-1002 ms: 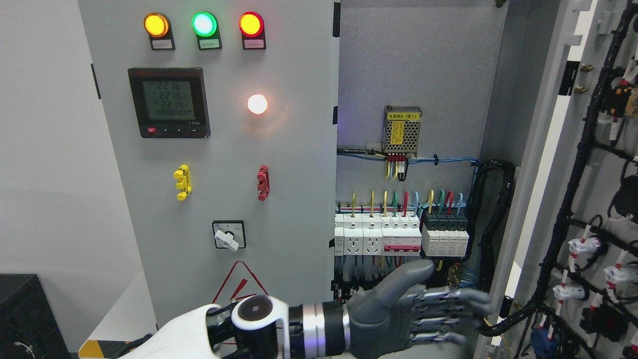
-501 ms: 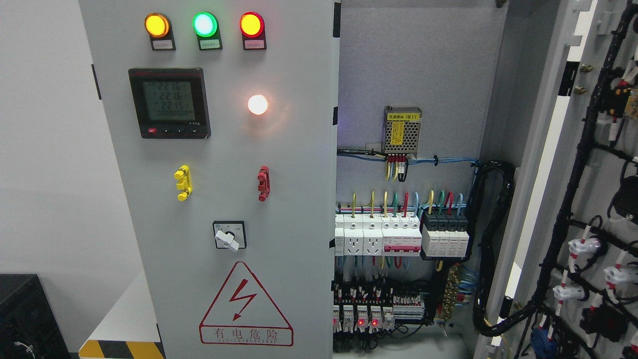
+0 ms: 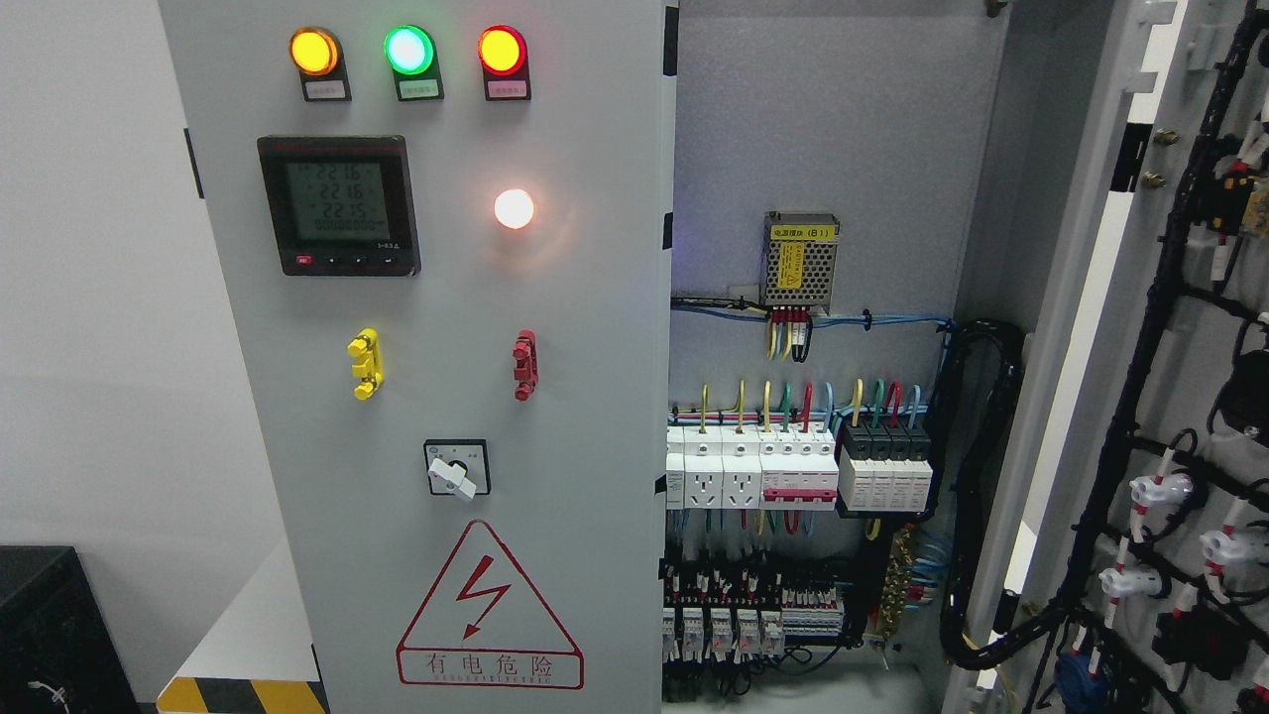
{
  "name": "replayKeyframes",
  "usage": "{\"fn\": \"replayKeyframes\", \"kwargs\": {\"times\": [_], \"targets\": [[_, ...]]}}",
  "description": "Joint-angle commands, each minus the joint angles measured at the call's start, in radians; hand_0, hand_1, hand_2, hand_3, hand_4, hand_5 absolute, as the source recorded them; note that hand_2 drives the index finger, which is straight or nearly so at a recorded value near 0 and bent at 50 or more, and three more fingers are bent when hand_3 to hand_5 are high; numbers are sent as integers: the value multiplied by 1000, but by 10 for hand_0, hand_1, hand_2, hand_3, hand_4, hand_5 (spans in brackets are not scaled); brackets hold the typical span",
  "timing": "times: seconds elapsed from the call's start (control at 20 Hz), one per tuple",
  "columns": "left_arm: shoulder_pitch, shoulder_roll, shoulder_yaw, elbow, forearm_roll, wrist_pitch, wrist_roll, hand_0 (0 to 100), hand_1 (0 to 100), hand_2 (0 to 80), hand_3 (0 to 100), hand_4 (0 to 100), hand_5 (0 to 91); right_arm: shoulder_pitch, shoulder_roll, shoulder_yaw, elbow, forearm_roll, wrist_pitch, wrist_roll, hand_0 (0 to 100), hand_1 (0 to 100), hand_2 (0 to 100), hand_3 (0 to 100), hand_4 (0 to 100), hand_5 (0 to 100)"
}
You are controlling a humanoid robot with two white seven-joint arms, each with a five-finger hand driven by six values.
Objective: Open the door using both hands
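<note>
Neither hand shows, so I cannot tell how their fingers are set. The right door (image 3: 1170, 397) stands swung wide at the right, its wired back facing us, baring the breakers (image 3: 793, 476). The left door (image 3: 446, 347) looks closed, though its edge is hard to read. That one seems next: get fingers behind its right edge.

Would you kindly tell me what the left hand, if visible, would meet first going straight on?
No hand shows in the head view, so no heading can be judged; the left door, the cabinet's breakers and the opened right door are visible.
</note>
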Motion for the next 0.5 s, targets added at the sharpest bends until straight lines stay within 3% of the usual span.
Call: {"fn": "replayKeyframes", "kwargs": {"times": [0.0, 0.1, 0.2, 0.4, 0.45], "targets": [[30, -457, 339, 910, -26, 42, 41, 0, 0, 0, 0, 0, 0, 0, 1, 0, 0, -1, 0, 0, 0, 0, 0, 0, 0, 0], [11, -502, 468, 947, -146, 125, 113, 0, 0, 0, 0, 0, 0, 0, 0, 0, 0, -1, 0, 0, 0, 0, 0, 0, 0, 0], [10, -517, 650, 938, -347, 212, 159, 0, 0, 0, 0, 0, 0, -1, 0, 0, 0, 1, 0, 0, 0, 0, 0, 0, 0, 0], [-1, -540, 1012, 939, -778, 273, 181, 0, 0, 0, 0, 0, 0, -1, 0, 0, 0, -1, 0, 0, 0, 0, 0, 0, 0, 0], [-5, -546, 1080, 941, -844, 282, 207, 0, 0, 0, 0, 0, 0, 0, 0, 0, 0, 1, 0, 0, 0, 0, 0, 0, 0, 0]]}}
